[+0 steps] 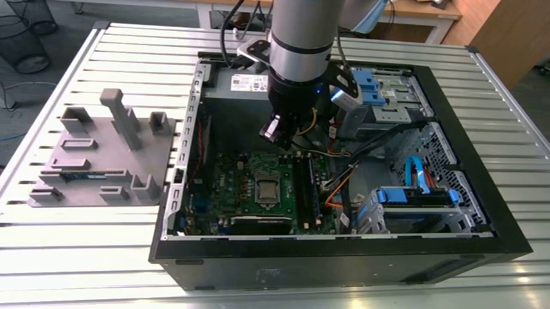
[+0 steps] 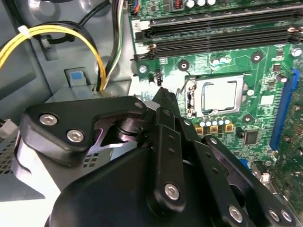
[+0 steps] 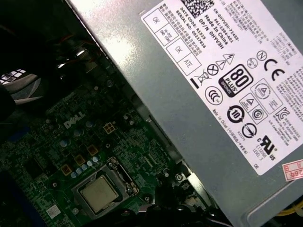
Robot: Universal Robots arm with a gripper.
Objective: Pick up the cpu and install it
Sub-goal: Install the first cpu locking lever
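Hanging above the motherboard, the gripper, whose jaws are shut on nothing, sits just beside the cpu lying flat in its socket frame.

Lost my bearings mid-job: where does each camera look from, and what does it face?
Exterior view: off the arm, above, looking down at the open computer case; arm and tool show.
Second wrist view: on the arm, facing the motherboard; tool linkage in front.
First wrist view: on the arm, facing the power supply.
Shared: the cpu in its socket.
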